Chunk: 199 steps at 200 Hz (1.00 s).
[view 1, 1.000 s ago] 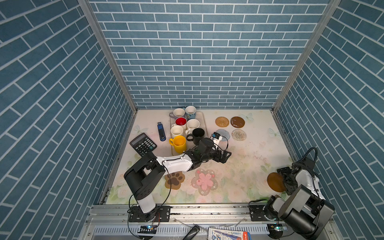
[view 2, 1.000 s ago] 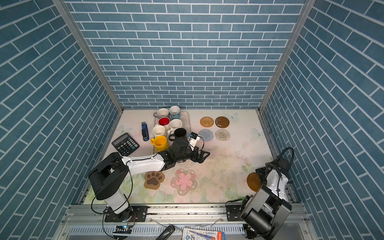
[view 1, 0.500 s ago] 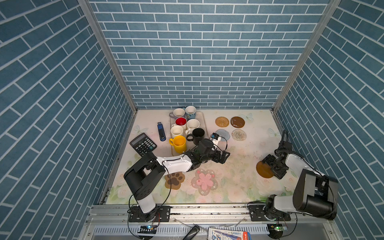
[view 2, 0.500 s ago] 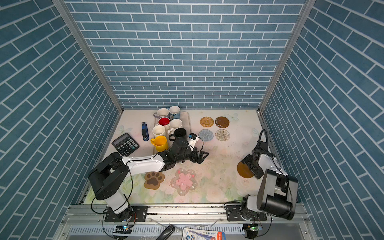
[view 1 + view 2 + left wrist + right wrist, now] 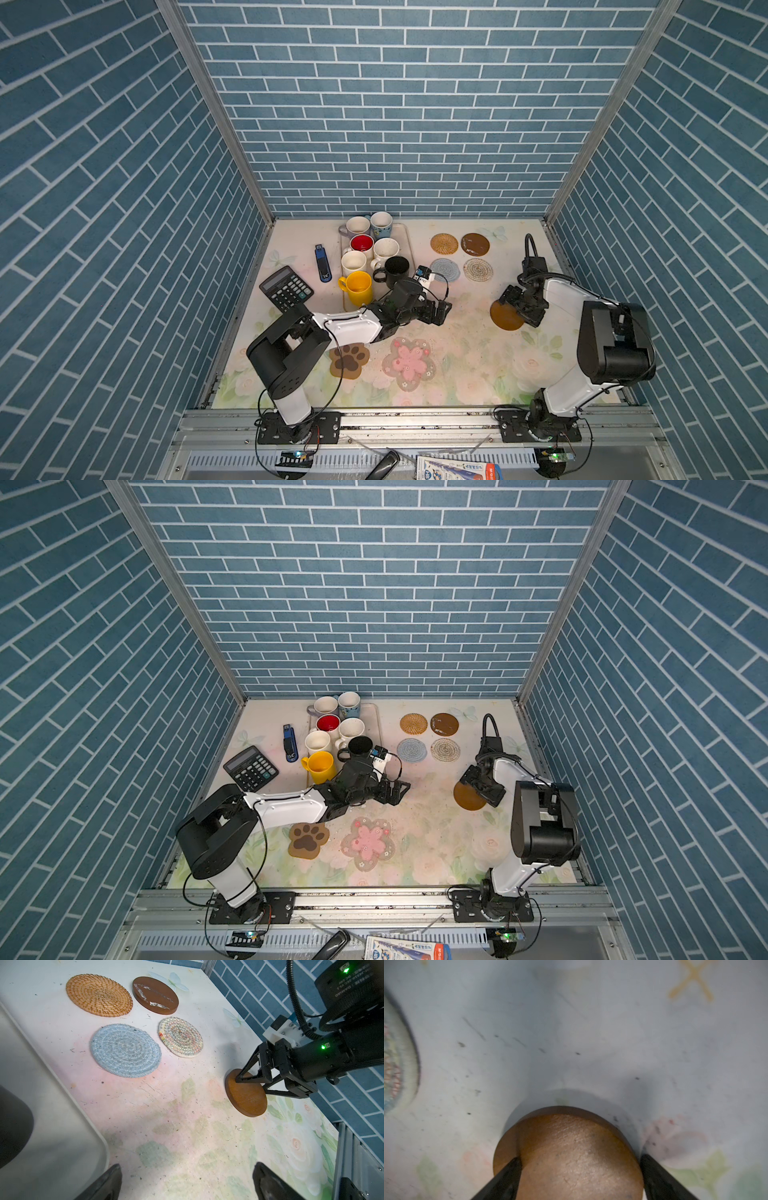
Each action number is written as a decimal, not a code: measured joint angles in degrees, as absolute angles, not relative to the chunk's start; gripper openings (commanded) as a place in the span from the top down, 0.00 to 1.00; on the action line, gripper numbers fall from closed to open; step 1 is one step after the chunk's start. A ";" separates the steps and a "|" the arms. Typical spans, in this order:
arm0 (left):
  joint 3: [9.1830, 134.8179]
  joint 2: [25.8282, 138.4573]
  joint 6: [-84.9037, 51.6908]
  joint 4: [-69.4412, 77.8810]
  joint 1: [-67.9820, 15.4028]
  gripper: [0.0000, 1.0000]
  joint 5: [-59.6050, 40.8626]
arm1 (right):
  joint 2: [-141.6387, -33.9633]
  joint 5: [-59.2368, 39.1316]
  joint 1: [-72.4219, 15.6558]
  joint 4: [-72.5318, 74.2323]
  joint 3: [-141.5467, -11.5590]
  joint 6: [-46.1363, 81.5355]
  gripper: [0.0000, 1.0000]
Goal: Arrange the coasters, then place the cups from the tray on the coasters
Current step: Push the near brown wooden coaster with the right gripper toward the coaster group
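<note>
Right end effector (image 5: 580, 1160) around brown disc (image 5: 571, 1134)

Right gripper (image 5: 517, 305) on round orange-brown wooden disc coaster (image 5: 503, 319), right of centre; four round coasters (image 5: 444, 243) in two-by-two block behind; seven mugs (image 5: 357, 286) crowd beige rectangular tray (image 5: 406, 246); left gripper (image 5: 442, 311) just beside tray, jaws apart

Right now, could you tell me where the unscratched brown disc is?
In both top views, the brown disc lies right of centre, in the right gripper, near the whitish coaster.
</note>
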<state>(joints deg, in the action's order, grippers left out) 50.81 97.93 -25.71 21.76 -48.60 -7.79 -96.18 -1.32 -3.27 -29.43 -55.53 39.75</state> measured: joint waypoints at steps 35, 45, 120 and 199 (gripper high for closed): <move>50.74 97.93 -24.91 21.71 -48.56 0.01 -6.70 | -100.55 -0.80 -7.62 -29.67 -60.69 39.79 0.12; 50.72 97.93 -24.77 21.69 -48.56 0.01 -6.46 | -101.41 -0.69 -8.49 -29.71 -61.69 39.77 0.12; 50.70 97.93 -24.58 21.69 -48.56 0.01 -5.98 | -105.14 -0.43 -12.56 -30.46 -66.57 39.79 0.12; 50.89 97.84 -24.60 19.97 -48.51 0.01 -5.56 | -105.19 -0.16 -13.26 -31.03 -67.02 38.65 0.08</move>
<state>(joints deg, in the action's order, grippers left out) 50.89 97.84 -24.60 19.97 -48.51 -5.56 -105.19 -0.16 -13.26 -31.03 -67.02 38.65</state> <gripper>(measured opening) 0.994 0.909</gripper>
